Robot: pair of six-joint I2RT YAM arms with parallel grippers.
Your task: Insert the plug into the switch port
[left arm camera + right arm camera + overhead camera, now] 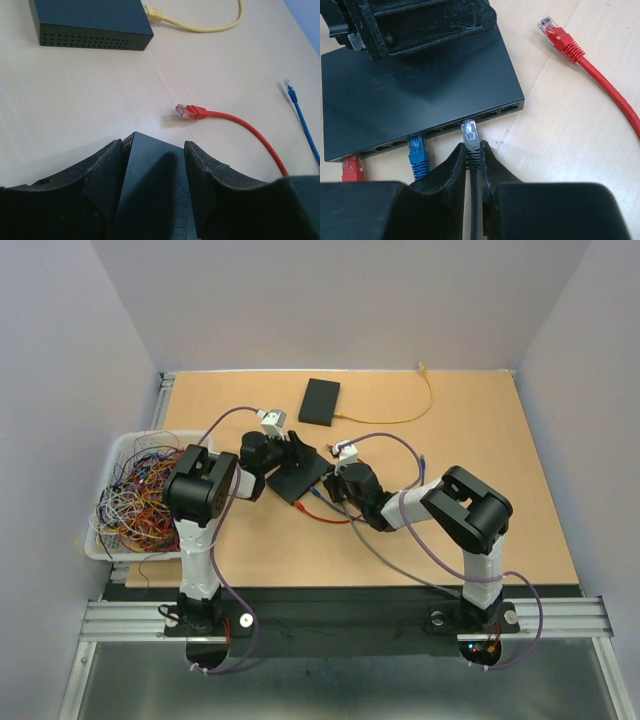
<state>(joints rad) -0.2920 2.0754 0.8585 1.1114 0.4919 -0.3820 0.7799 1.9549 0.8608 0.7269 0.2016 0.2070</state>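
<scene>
Tan tabletop [480, 440]; arms [200, 490] bent inward; left end effector [154, 150] part open at switch [420, 95], right end effector [472, 152] pinches plug [470, 132].

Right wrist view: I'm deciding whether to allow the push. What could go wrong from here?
The black plug, pinched in the right gripper, looks slightly askew at a port of the switch; pushing may jam it on the port's edge.
One finger sits close beside the blue plug and might nudge it.
The left gripper isn't clamping the switch, so it could slide back.
</scene>
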